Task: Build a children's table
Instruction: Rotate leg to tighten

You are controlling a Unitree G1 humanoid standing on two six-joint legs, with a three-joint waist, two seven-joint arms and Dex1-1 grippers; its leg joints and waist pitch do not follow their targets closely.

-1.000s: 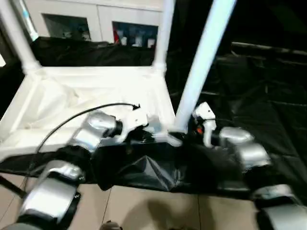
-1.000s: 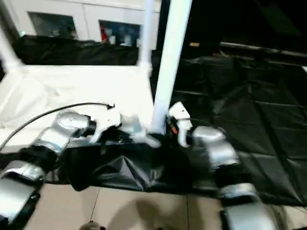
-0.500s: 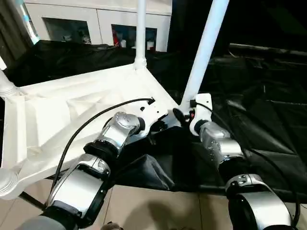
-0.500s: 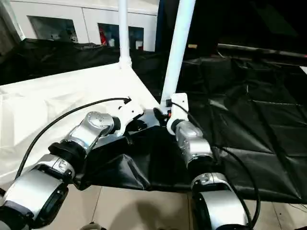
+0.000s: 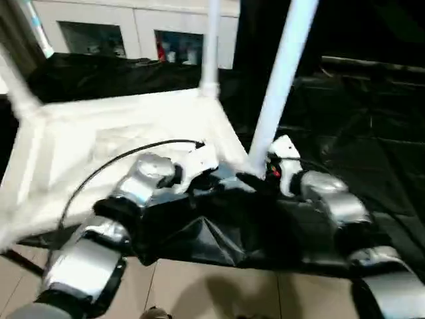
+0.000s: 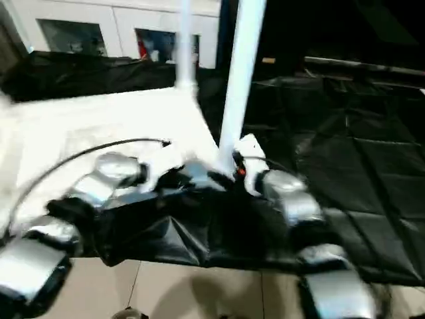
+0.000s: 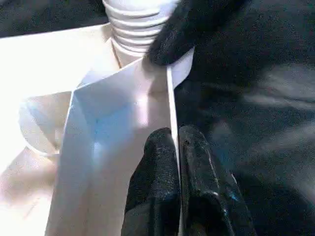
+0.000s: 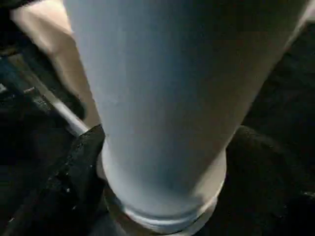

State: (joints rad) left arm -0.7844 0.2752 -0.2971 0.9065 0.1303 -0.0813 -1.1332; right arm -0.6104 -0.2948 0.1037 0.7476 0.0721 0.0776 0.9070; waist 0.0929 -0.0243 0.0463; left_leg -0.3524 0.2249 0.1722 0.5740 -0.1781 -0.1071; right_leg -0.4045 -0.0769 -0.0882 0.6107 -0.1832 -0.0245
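It looks like a test room: black sheets (image 5: 372, 119) cover the work table, a white cabinet (image 5: 133, 26) with glass doors stands behind, tiles (image 5: 219, 292) below.

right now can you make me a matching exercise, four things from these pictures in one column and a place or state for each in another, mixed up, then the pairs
Things:
1. left pincer
2. right pincer
3. near table leg
4. cabinet

Places or states:
A. at the back, behind the black sheet
B. shut on the tabletop's thin edge wall
C. fingers either side of the leg's base
D. standing up from the tabletop's near corner socket

Pairs: 1-B, 2-C, 3-D, 4-A
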